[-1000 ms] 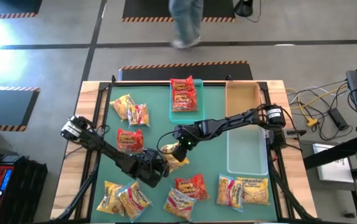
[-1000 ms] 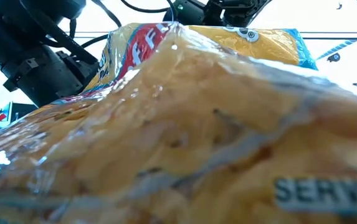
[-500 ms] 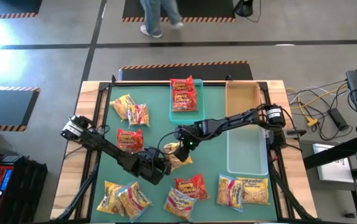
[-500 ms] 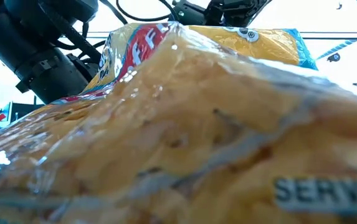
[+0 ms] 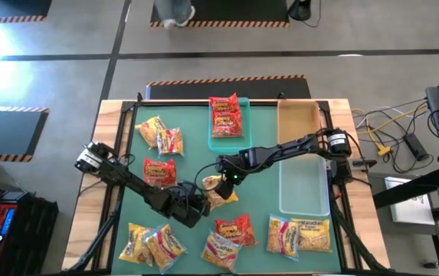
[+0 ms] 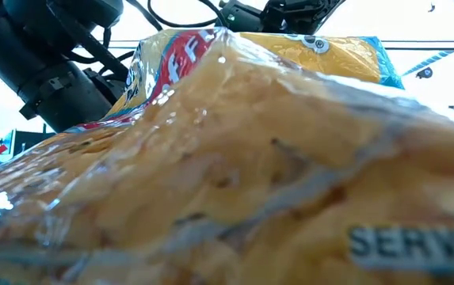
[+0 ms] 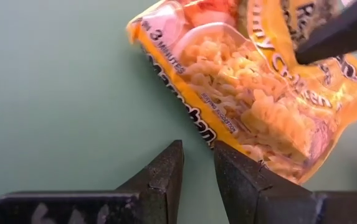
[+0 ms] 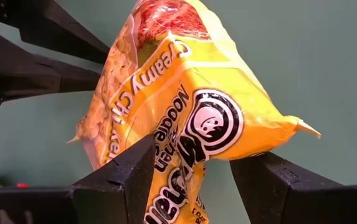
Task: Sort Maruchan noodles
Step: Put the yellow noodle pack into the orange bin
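Yellow-orange crinkly noodle packet [image 8: 184, 118], red top, printed logo

Left end effector [image 7: 198, 163] low at mid-table, fingers narrowly parted, right end effector [image 8: 190, 171] opposite, gripping

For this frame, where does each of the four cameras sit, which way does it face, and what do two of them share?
High: overhead, straight down on the green table; both arms show.
Low: table height, blocked by a yellow noodle packet; arm parts above.
Left wrist: past the left gripper, narrowly open and empty, at the Creamy Chicken packet.
Right wrist: right gripper clamping that packet.
Shared: both wrist views show the one packet.
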You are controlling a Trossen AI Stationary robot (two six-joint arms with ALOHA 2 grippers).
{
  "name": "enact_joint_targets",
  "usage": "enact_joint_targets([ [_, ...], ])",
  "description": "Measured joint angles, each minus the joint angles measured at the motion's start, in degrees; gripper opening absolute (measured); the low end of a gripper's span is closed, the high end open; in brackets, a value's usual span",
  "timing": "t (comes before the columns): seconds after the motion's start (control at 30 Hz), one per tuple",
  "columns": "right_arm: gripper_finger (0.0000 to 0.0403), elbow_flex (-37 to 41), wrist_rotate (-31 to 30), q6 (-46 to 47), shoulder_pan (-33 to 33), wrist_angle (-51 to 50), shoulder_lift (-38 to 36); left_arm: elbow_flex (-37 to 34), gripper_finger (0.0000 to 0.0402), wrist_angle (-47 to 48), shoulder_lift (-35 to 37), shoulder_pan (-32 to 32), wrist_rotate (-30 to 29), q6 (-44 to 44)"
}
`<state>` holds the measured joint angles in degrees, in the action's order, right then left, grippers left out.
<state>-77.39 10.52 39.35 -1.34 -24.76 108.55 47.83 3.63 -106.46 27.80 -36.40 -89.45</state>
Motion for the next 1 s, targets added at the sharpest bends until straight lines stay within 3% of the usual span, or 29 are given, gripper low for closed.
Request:
enact_joint_targets([
  [0.47, 0.0192, 0.05, -0.15, -0.42, 0.0, -0.35, 0.0, -0.02, 0.0078, -6.88, 3.87, 0.8, -5.82, 18.04],
  [1.0, 0.0192, 0.05, 0.01, -0.48, 0.26, -0.18, -0.26, 0.29, 0.0078, -8.51, 0.18, -0.51, -3.13, 18.19],
])
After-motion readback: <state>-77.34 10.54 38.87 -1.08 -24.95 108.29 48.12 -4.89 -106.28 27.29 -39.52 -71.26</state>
